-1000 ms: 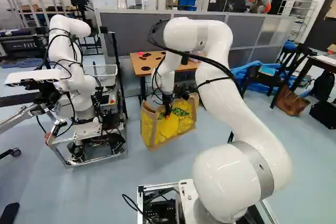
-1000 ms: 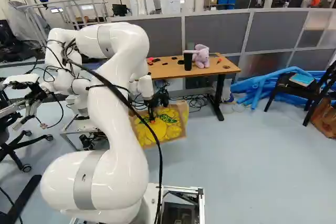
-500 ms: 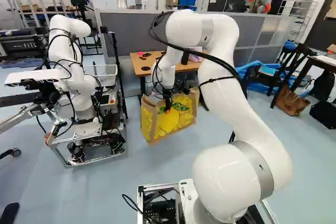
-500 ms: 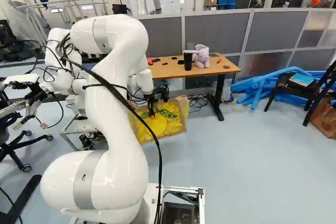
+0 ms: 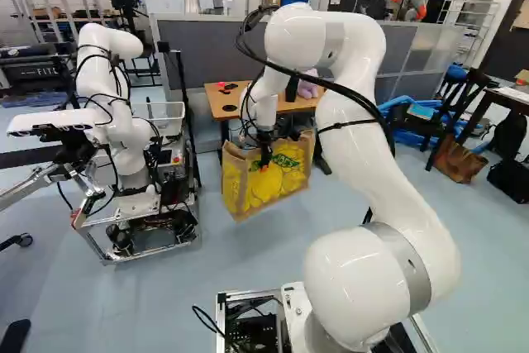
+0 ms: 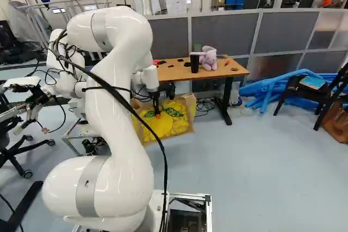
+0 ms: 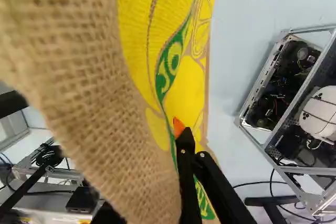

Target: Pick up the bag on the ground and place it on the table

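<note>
Jaws clamped on its burlap side, a brown bag (image 5: 285,179) printed with yellow fruit and green lettering (image 6: 175,111) hangs tilted on the near side of a wooden desk (image 6: 176,73). On the desk, a black cup (image 6: 194,64) stands just beside a lilac plush toy (image 6: 209,58); cables (image 6: 205,105) lie beneath. To the bag's left stands another robot (image 5: 124,142). At the right base view's right, blue tubes (image 6: 274,89) lie near a chair (image 6: 304,94); a gray partition (image 6: 224,32) rises behind.

Tan burlap bag (image 5: 283,181), yellow-printed, tilted, hanging from claw (image 5: 264,163), wooden-topped table (image 6: 175,73) beyond
</note>
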